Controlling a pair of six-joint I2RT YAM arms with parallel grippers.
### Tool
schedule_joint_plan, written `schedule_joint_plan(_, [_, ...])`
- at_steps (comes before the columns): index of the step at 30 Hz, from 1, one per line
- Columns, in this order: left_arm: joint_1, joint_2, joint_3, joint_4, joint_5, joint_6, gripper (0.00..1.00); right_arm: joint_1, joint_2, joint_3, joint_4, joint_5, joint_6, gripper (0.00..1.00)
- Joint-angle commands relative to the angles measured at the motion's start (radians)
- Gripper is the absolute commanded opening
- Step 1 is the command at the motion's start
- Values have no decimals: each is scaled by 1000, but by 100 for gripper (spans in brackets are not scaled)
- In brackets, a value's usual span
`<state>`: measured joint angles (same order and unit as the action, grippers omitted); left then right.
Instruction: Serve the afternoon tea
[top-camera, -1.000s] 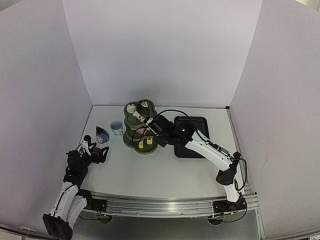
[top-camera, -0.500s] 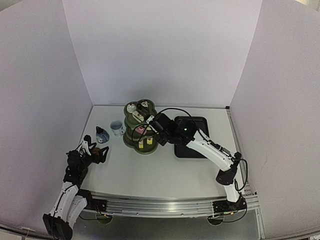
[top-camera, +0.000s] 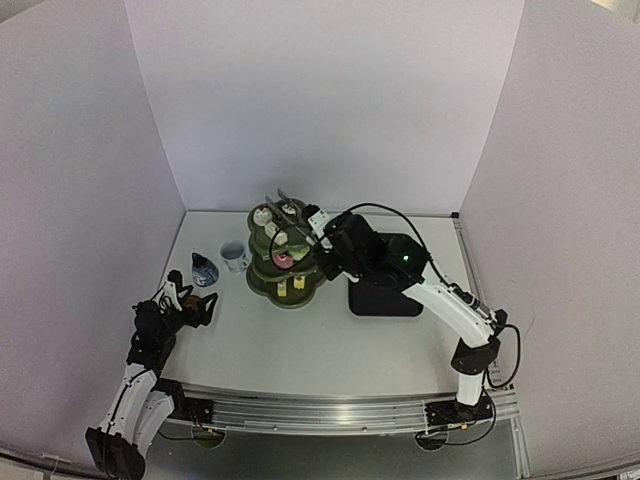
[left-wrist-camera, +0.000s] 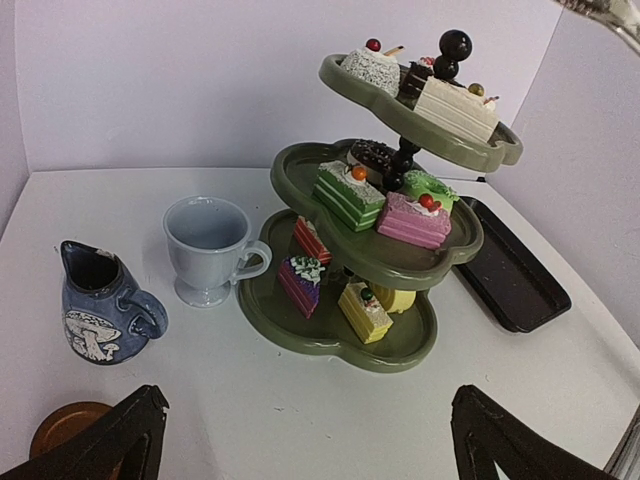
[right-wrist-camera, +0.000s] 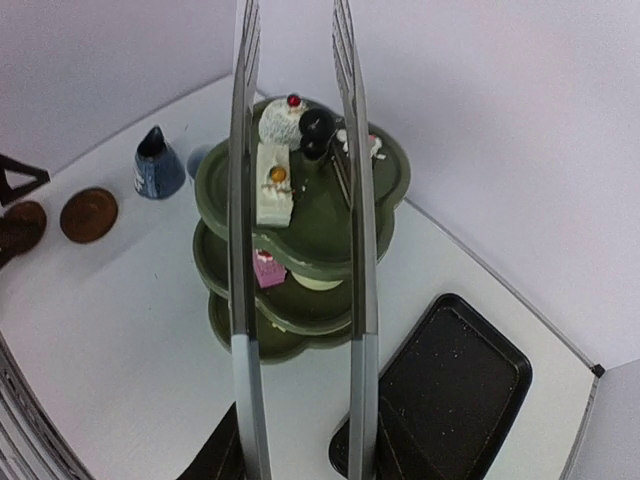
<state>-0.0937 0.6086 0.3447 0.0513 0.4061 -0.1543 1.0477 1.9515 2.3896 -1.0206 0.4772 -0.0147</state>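
Right gripper (top-camera: 319, 229) clamps the metal tongs (right-wrist-camera: 352, 200), blades parted and empty, directly above the green three-tier stand (right-wrist-camera: 392, 188) of cakes. Left gripper (left-wrist-camera: 307, 405) gapes wide, empty, stand ahead.

Counted: 1 stand (left-wrist-camera: 330, 350), at least 10 cakes (left-wrist-camera: 349, 195), 1 cup (left-wrist-camera: 207, 250), 2 coasters (right-wrist-camera: 88, 214), 1 tray (right-wrist-camera: 455, 390), 1 tongs (right-wrist-camera: 243, 250).

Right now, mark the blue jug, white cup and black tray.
blue jug (left-wrist-camera: 100, 310), left wrist view, painted body
white cup (left-wrist-camera: 200, 265), left wrist view, outer wall
black tray (left-wrist-camera: 510, 272), left wrist view, bare floor
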Motion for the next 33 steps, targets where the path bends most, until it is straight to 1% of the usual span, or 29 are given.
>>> schedule_joint_plan(1, [-4,-4,1,23,-8,7,100,-28,-142,-35,143,100,107,34])
schedule_joint_plan(3, [-4,-1,1,24,-6,6,100,-67,-183,-100,143,182,156,34])
schedule_joint_plan(4, [-4,0,2,24,-5,6,100,-97,-206,-167,143,184,204,35])
schedule_joint_plan(6, [-3,1,6,19,-4,8,100,-190,-265,-305,143,148,308,35])
schedule_joint_plan(8, [-4,1,10,11,-6,14,100,-265,-307,-437,143,136,372,35])
schedule_joint_plan(12, [-4,3,17,-12,-9,27,100,-363,-339,-641,143,92,439,34])
schedule_joint_plan(15, [-4,13,22,-17,-10,30,100,-417,-318,-738,162,35,463,34])
schedule_joint_plan(20, [-4,40,31,-21,-14,31,100,-480,-222,-846,222,-51,473,34])
schedule_joint_plan(24, [-2,56,45,-44,-19,49,100,-519,-134,-922,320,-111,478,34])
schedule_joint_plan(29, [2,75,65,-100,-29,77,100,-540,-35,-939,373,-154,474,34])
schedule_joint_plan(33, [11,88,78,-118,-25,83,100,-543,7,-959,394,-169,474,34])
